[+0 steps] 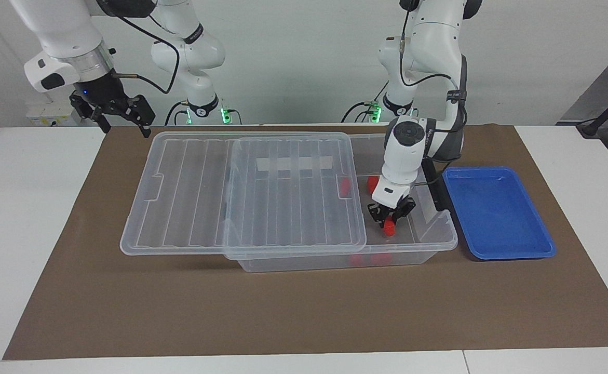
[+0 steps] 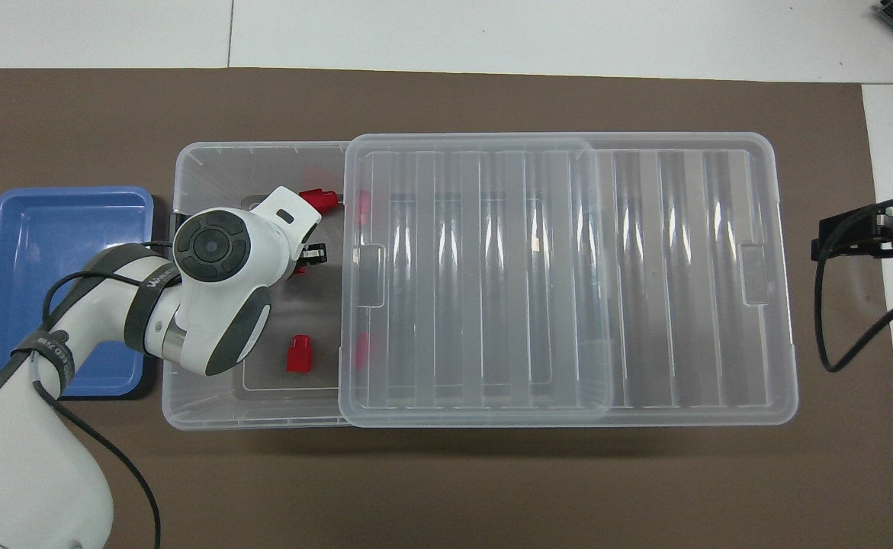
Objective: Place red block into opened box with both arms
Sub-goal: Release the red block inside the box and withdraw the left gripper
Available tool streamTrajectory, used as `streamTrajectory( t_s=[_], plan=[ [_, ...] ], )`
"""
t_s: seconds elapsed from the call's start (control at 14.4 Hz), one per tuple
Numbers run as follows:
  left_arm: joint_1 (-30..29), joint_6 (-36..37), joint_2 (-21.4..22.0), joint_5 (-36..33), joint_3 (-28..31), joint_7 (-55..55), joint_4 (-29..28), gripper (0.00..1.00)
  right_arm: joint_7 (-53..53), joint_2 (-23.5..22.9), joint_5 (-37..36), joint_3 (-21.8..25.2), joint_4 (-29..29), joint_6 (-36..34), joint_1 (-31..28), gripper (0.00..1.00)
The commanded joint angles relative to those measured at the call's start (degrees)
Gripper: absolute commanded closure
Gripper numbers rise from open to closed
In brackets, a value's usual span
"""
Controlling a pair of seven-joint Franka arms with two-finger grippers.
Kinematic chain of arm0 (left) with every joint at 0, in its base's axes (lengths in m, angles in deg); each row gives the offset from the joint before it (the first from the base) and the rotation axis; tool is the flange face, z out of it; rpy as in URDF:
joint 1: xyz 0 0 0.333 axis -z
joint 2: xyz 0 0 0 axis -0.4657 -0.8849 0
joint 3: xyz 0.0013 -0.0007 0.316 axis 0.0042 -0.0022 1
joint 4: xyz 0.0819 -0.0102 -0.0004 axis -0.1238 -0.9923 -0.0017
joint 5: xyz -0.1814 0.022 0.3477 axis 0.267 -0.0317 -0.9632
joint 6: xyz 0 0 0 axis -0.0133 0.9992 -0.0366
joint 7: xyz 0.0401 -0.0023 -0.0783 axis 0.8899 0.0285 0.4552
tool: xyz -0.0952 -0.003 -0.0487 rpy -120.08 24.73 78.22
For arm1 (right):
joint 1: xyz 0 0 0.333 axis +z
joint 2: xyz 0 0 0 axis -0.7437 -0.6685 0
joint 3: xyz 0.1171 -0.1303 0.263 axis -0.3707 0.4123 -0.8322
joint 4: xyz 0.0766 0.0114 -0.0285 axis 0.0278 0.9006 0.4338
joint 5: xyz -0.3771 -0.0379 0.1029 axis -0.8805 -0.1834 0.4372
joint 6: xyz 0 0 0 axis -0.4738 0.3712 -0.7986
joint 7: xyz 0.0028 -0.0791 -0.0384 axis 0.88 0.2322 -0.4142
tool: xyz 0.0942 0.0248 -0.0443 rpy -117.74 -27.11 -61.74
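Box half uncovered, one red block gripped inside it.

Reading the overhead view from nine o'clock to three, we see the blue tray (image 2: 11, 229) bare, then the box (image 2: 187, 404), whose uncovered end holds the left gripper (image 1: 390, 223) clenched on the red block (image 1: 389, 227) low inside. Loose blocks lie there at twelve o'clock (image 2: 318, 200) and six o'clock (image 2: 298, 354) of it. The lid (image 2: 568, 274) covers the rest, and the right gripper (image 1: 119, 115) waits with fingers spread, above the surface at three o'clock.
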Motion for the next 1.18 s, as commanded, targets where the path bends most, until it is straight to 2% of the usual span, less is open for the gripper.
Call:
streamTrajectory(
  t_s=[0.0, 0.42, 0.49, 0.56, 0.63, 0.7, 0.77, 1.11],
  plan=[
    [0.21, -3.21, 0.04, -1.59, 0.52, 1.38, -1.84, 1.0, 0.45, 1.24, 0.29, -0.03, 1.43, 0.06, -0.19, 0.0],
    [0.04, -4.01, 0.04, -1.68, 0.6, 1.38, -2.46, 1.0, 0.36, 1.24, 0.29, -0.03, 1.43, 0.06, -0.19, 0.0],
    [-0.05, -4.01, 0.04, -1.68, 0.6, 1.3, -2.46, 0.84, 0.36, 1.24, 0.29, -0.03, 1.43, 0.06, -0.19, 0.0],
    [-0.05, -4.01, 0.04, -1.68, 0.6, 1.3, -2.46, 0.6, 0.36, 1.24, 0.29, -0.03, 1.43, 0.06, -0.19, 0.0],
    [-0.05, -4.01, 0.04, -1.68, 0.6, 0.86, -2.46, 0.2, 0.45, 1.24, 0.29, -0.03, 1.43, 0.06, -0.19, 0.0],
    [-0.05, -4.09, 0.04, -1.68, 0.6, 0.86, -2.46, 0.12, 0.45, 1.24, 0.29, -0.03, 1.43, 0.14, -0.19, 0.0],
    [-0.05, -4.09, 0.04, -1.68, 0.6, 0.86, -2.46, 0.09, 0.45, 1.24, 0.29, -0.03, 1.43, 0.06, -0.19, 0.0],
    [-0.05, -3.3, 0.12, -1.68, 0.6, 0.86, -1.67, 0.03, 0.36, 1.24, 0.29, -0.03, 1.43, 0.06, -0.19, 0.0]
  ],
)
